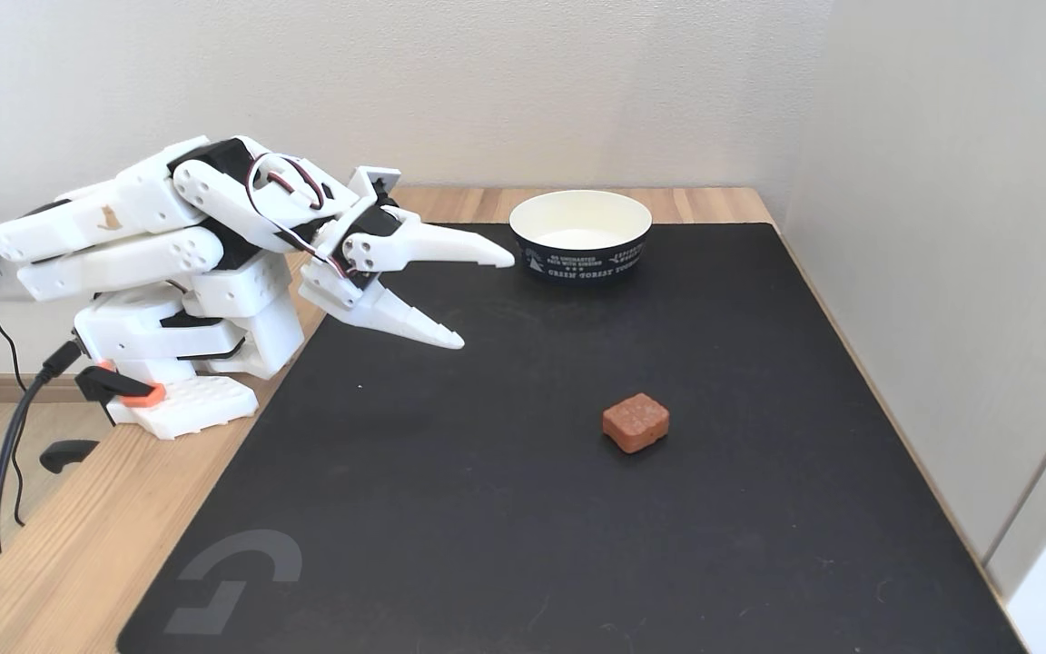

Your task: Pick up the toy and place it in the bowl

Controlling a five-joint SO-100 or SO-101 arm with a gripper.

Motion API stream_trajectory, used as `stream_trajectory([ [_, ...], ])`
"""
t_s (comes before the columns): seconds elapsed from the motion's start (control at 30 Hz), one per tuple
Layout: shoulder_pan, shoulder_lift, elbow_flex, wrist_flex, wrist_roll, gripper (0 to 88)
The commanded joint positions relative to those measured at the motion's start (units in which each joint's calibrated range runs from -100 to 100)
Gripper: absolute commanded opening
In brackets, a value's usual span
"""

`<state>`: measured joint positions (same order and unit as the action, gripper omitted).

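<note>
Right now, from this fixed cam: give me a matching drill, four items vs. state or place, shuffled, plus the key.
Items:
1. toy
2. bowl
3. claw
4. mat

Descriptions:
A. open, holding nothing
B. black, lies on the wooden table
C. on the mat's far edge, white inside
D. reddish-brown, alone mid-mat

Pairs: 1-D, 2-C, 3-A, 4-B
</note>
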<state>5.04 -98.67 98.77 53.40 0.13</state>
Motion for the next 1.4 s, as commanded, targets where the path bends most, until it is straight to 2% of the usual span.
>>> stream_trajectory([
  [0.0,-0.6,-0.6,0.7,-0.3,0.3,37.8],
  [0.23,-4.3,-0.4,0.3,-0.3,0.3,37.6],
  [0.4,-4.3,4.2,-8.4,0.3,-0.3,38.1],
  [0.53,-4.2,21.1,-24.2,-0.4,-2.4,38.2],
  [0.73,-3.7,52.7,-49.5,0.1,-14.0,38.2],
  [0.97,-3.7,77.3,-71.8,0.6,-20.5,38.2],
  [1.03,-3.2,83.2,-77.0,3.1,-22.4,38.2],
  [1.07,-1.9,88.6,-83.0,7.8,-23.7,38.2],
  [1.23,1.1,104.4,-101.4,19.1,-24.0,37.6],
  [1.37,1.9,114.0,-111.9,19.2,-24.3,37.6],
])
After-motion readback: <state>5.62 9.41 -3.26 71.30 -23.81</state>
